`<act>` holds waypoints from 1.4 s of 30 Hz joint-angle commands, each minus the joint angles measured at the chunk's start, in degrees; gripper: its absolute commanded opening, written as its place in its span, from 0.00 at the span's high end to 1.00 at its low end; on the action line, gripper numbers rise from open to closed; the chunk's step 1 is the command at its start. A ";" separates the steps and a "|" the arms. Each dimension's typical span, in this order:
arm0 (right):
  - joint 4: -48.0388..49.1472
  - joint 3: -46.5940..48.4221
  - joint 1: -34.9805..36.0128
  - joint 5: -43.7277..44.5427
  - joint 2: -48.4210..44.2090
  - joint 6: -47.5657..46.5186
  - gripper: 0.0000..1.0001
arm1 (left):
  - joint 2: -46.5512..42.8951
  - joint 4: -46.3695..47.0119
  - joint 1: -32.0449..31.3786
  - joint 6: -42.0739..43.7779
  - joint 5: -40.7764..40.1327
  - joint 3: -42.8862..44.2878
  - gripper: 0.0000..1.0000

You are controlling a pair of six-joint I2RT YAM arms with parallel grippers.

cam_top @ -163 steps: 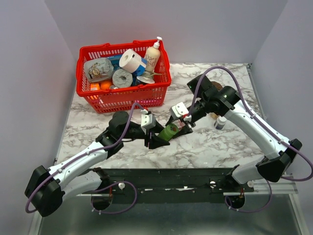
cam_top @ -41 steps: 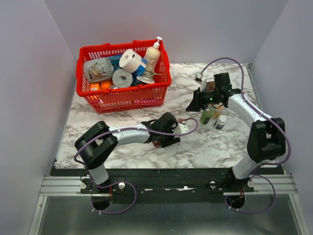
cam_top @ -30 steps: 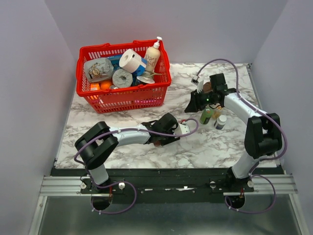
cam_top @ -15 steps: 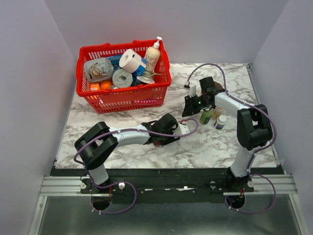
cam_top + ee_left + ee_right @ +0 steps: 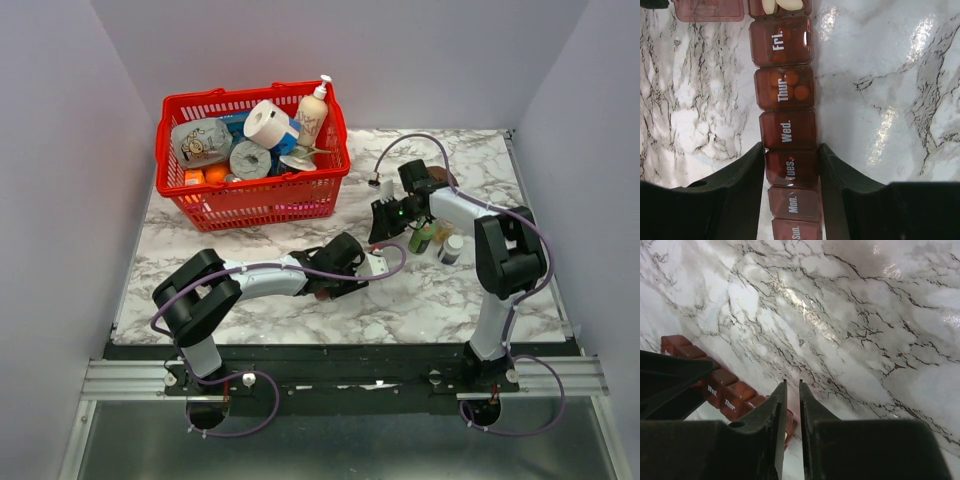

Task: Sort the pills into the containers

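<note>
The dark red-brown pill organizer (image 5: 786,130) lies on the marble with its day lids facing up. Thur holds orange pills (image 5: 790,85), and white pills (image 5: 783,4) show in an open compartment at the top edge. My left gripper (image 5: 791,150) is shut on the strip at the Tues compartment; in the top view (image 5: 335,280) it hides most of the strip. My right gripper (image 5: 792,382) is shut and empty, hovering above the marble just past the strip's far end (image 5: 725,392); it also shows in the top view (image 5: 383,226).
A red mesh basket (image 5: 250,200) full of groceries stands at the back left. A green bottle (image 5: 421,238), a white-capped bottle (image 5: 452,248) and an amber one (image 5: 443,232) stand right of my right gripper. Walls close in on both sides.
The green bottle, earlier held beside my left gripper, now stands with the other bottles. My right gripper has swung left away from them. My left gripper has come down on the strip.
</note>
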 commanded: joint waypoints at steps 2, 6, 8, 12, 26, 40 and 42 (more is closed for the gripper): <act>-5.21 3.30 -0.07 -2.57 2.26 -3.42 0.79 | 0.20 -1.89 -0.43 -0.48 1.14 -0.21 0.65; -8.20 3.91 -0.07 -4.07 1.56 -6.23 0.81 | 0.55 -2.25 -0.43 -0.57 1.06 0.32 0.65; -9.17 4.00 -0.07 -4.77 1.56 -6.94 0.81 | 0.90 -2.34 -0.52 -0.75 1.14 0.41 0.65; -10.31 3.39 -0.07 -6.09 0.16 -8.52 0.82 | 1.25 -2.77 -0.52 -1.01 1.23 0.93 0.65; -13.91 1.46 -0.07 -7.59 -2.83 -11.16 0.87 | 2.92 -4.44 -0.17 -3.21 0.97 2.43 0.66; -14.44 -3.81 -0.07 -3.81 -5.56 -11.42 0.89 | 3.63 -5.15 0.36 -4.26 0.53 3.22 0.66; -14.27 -4.96 -0.07 -3.02 -6.52 -11.51 0.89 | 3.63 -5.32 0.36 -4.26 0.53 3.39 0.66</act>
